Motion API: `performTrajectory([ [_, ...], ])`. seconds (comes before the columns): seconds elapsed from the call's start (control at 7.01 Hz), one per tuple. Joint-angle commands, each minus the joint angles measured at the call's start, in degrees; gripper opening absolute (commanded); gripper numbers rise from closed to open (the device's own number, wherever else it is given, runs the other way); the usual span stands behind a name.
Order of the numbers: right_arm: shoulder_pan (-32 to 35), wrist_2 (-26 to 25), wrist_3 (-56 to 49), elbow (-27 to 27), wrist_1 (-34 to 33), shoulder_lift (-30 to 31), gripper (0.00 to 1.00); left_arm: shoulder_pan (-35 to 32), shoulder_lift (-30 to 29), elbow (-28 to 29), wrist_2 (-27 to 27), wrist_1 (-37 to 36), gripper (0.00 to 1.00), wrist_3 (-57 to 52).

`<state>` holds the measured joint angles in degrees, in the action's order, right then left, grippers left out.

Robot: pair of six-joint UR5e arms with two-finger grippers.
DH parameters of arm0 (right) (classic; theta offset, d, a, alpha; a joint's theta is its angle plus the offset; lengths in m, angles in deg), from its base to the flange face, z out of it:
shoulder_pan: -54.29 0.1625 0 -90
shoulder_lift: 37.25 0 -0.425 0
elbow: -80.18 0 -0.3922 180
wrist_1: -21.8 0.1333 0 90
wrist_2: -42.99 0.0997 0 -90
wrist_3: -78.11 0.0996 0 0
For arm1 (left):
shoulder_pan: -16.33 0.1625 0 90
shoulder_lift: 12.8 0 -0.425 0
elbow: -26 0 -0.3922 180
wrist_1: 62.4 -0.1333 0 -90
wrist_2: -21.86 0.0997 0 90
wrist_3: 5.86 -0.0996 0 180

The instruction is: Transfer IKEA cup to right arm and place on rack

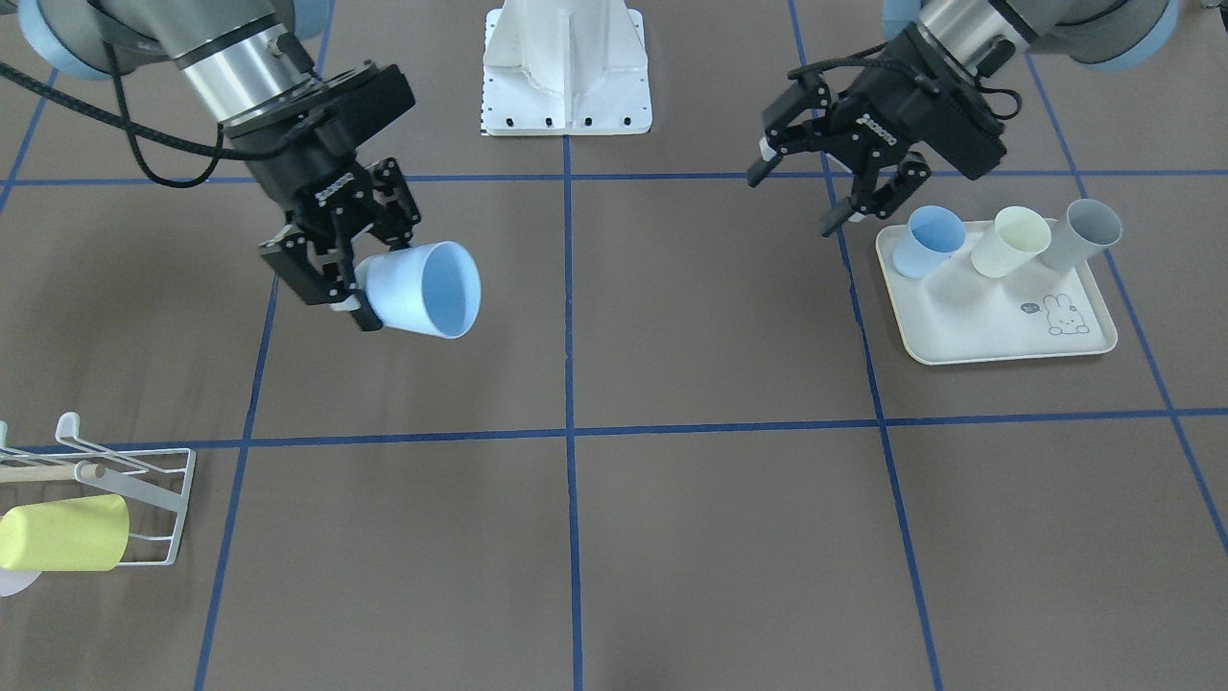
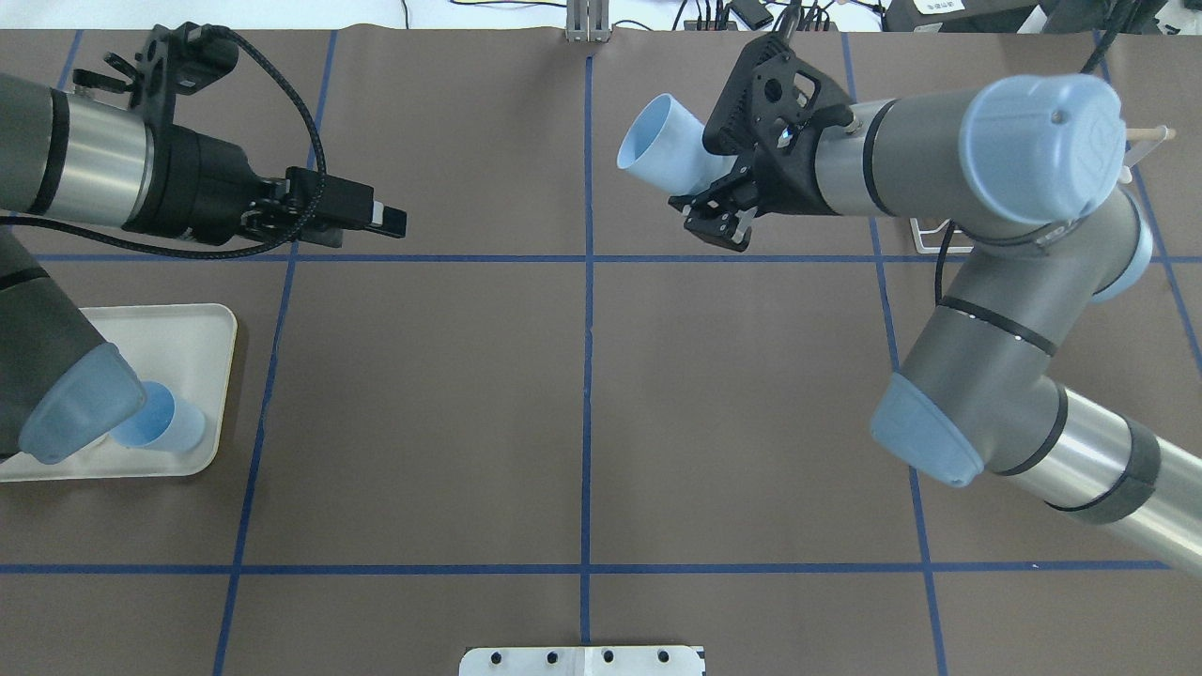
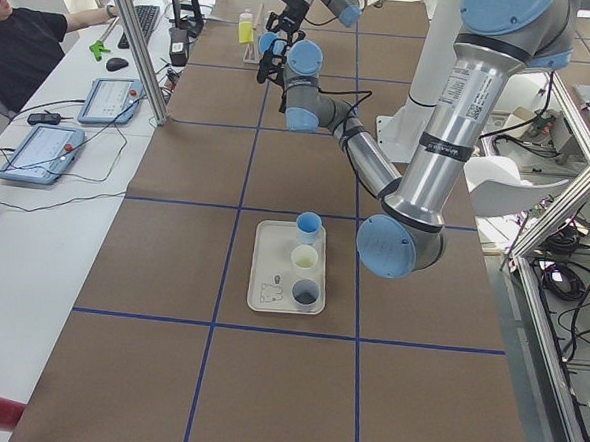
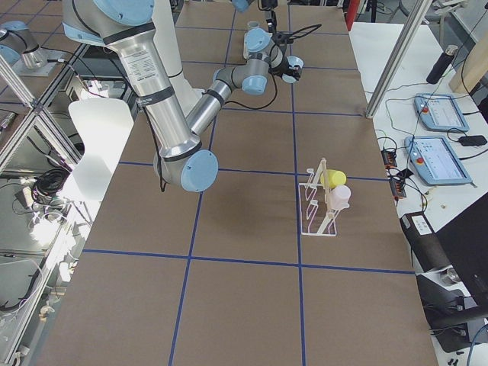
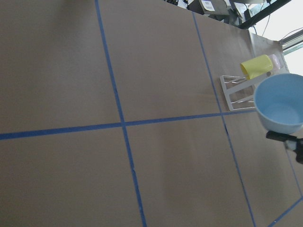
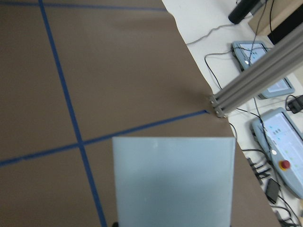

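Six cups are counted. One, a light blue cup [image 1: 427,291], is clamped in the right gripper [image 1: 350,293] at 9 o'clock of the front-facing view. Three are stood on the one tray [image 1: 969,336] at 3 o'clock: a blue cup [image 1: 929,240], a cream cup [image 1: 1012,240] and a grey cup [image 1: 1082,232]. Two are hung on the one rack [image 1: 153,480] at 8 o'clock: a yellow cup [image 1: 62,534] and a pale cup [image 4: 339,197]. Two grippers are counted, the second being the left gripper [image 1: 790,204]. Two touch panels [image 3: 41,152] and one person [image 3: 25,49] are counted beside the table.
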<state>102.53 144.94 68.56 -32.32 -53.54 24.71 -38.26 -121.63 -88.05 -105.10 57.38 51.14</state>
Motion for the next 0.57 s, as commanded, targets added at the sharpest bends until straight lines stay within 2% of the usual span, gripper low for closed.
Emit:
performTrajectory([
  [0.0,8.68,-0.96,-24.95,-0.53,-12.96,0.35,0.28,-7.42,5.17,-0.9,-0.04,-6.4,1.0,-18.25],
  [0.14,11.15,-5.66,-37.78,-0.27,-17.87,0.35,0.28,-11.02,7.73,-0.65,-0.13,-6.57,1.0,-25.03],
  [0.29,13.0,-10.76,-48.62,-0.18,-21.4,0.79,0.28,-12.45,8.45,-0.56,-0.13,-6.66,1.0,-26.84],
  [0.43,15.55,-13.24,-56.55,0.78,-22.22,2.53,0.27,-12.55,8.55,-0.56,-0.22,-6.58,1.0,-26.86],
])
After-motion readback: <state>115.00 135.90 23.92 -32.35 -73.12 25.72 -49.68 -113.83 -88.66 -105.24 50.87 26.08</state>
